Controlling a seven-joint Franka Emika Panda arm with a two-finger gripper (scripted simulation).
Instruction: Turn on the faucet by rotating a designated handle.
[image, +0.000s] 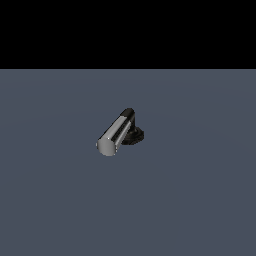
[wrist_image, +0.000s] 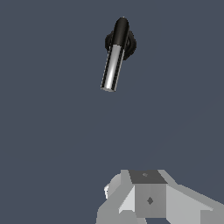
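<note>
Jutting sideways from its short black elbow post, the glossy chrome cylindrical handle (image: 114, 134) of the small black-based faucet (image: 131, 131) points toward the exterior view's lower left, presumably so a sideways push swings it. White-grey gripper (wrist_image: 148, 199) sits well apart; jaw state cannot be told. Bare flat slate-grey floor (image: 200, 200); black void beyond.

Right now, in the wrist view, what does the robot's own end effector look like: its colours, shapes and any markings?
Only part of the end effector shows. It is built of blocky, faceted panels in white and light grey, with a darker grey flat top face. Two small dark diamond-shaped marks sit on it. No cables show, and its fingertips are out of frame. The exterior view shows no arm.
</note>
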